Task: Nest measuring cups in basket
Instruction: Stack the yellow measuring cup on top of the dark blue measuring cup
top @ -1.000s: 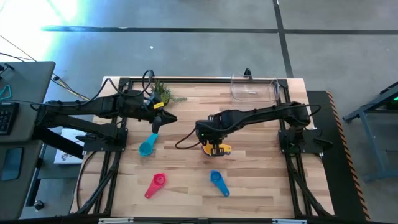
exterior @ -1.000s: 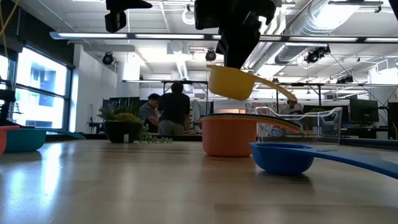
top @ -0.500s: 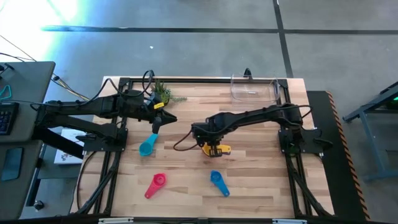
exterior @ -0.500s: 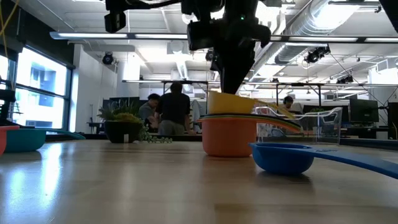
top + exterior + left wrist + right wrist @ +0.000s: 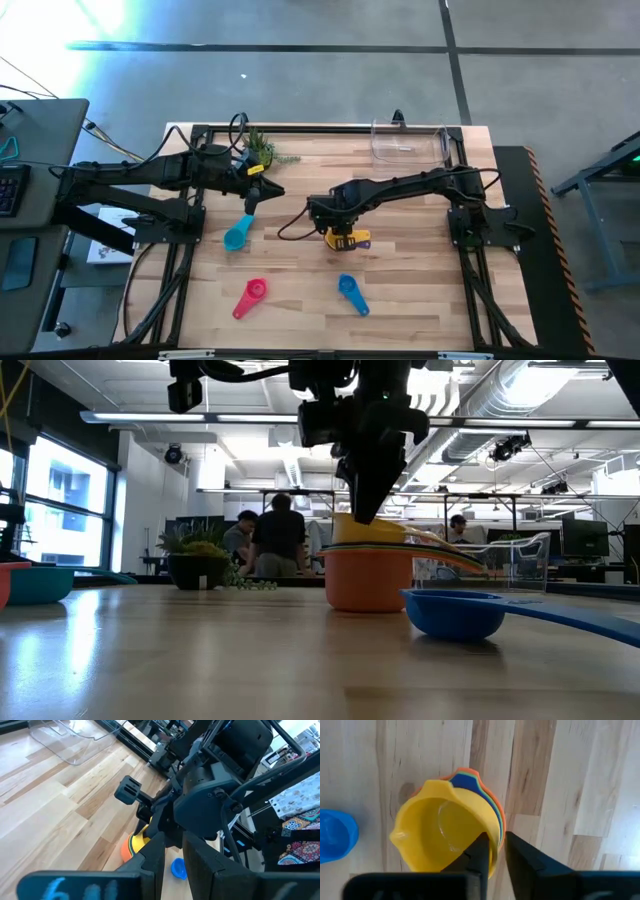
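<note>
A yellow measuring cup [image 5: 440, 832] sits on top of a nested stack whose outer cup is orange [image 5: 368, 582], near the table's middle [image 5: 346, 239]. My right gripper [image 5: 497, 855] points down over it, opening around its wall. Three cups lie apart on their bottoms: teal [image 5: 238, 235], pink [image 5: 250, 297] and blue [image 5: 352, 293]. The clear basket [image 5: 408, 142] stands at the far edge. My left gripper [image 5: 268, 192] hangs above the table left of the stack, and its fingers [image 5: 155, 860] leave a narrow gap with nothing in it. My right gripper has the yellow cup's side wall [image 5: 496, 840] between its two fingers, one finger [image 5: 481, 852] inside the bowl and the other outside. The fingers come from above, pointing down. The cup sits upright, nested in the stack on the table.
A small potted plant [image 5: 264, 150] stands at the far edge behind the left gripper. The table's black frame [image 5: 300, 128] runs round the wooden top. People stand in the room beyond the table [image 5: 275, 535].
My right gripper has come down with the yellow cup. A second ago the cup hung tilted and clear above the orange stack. Now it sits nested in the stack's top.
</note>
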